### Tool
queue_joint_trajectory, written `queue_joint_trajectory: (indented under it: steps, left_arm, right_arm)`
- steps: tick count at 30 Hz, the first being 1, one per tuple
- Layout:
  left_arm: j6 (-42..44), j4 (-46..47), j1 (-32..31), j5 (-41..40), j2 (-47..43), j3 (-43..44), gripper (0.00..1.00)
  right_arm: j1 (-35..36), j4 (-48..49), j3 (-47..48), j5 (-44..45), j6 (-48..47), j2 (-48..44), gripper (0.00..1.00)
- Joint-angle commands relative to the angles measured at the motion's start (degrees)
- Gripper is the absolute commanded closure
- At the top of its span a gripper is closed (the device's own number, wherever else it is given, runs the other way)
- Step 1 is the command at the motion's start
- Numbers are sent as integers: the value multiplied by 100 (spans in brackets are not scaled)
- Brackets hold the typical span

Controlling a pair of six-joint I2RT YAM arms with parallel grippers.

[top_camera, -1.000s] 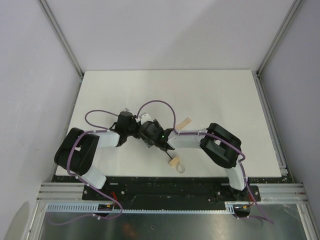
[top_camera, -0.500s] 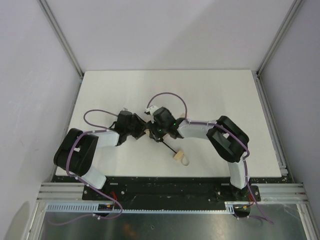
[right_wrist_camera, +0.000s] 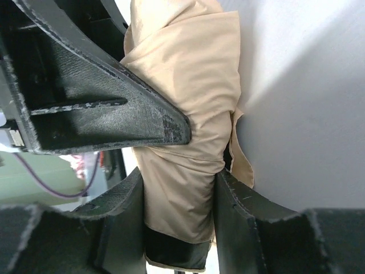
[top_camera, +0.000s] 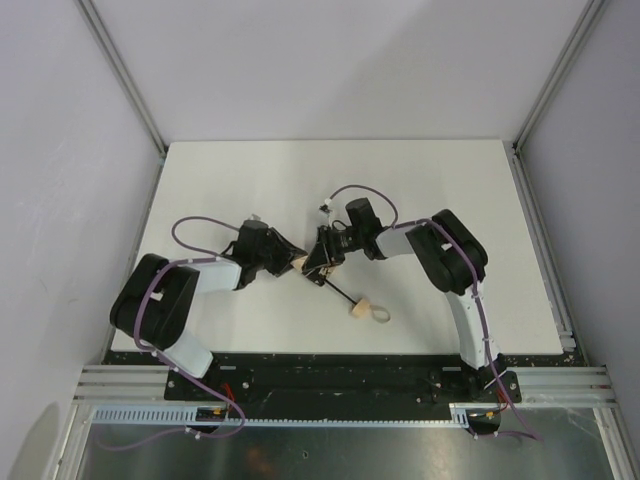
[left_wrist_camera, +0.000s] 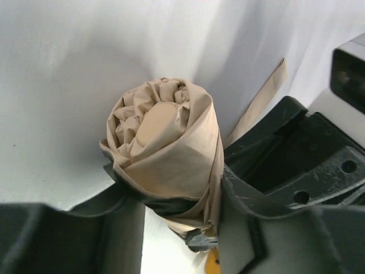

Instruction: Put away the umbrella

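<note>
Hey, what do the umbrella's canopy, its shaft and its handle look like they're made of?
Canopy: thin woven fabric, probably nylon or polyester, matte tan; it creases and bunches into soft folds.
Shaft: likely metal with a dark finish; a thin, straight black rod, too small to be sure.
Handle: looks like pale wood, going by its light tan colour; no grain can be made out.

On the table [top_camera: 450, 190], the umbrella [left_wrist_camera: 165, 148] lies between left gripper [top_camera: 293, 262] and right gripper [top_camera: 319, 267] — handle [top_camera: 358, 309] toward the near edge.
</note>
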Motion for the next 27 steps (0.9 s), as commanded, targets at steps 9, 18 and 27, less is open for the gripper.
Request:
queue_joint_trajectory:
  steps: [9,18,27]
  left_arm:
    - [598,-1344,-140,23,457,-346,94]
    - [486,-1340,-140,85,400,-378,100]
    - [375,-1538,-134,108,441,-365,100]
  right_arm:
    - [-276,-541,-92,217,140,-95,58]
    - [560,-2035,-96,3880,-1434,-1512,11]
    - [2188,-1905,-20,7408,-2586,-1507,15]
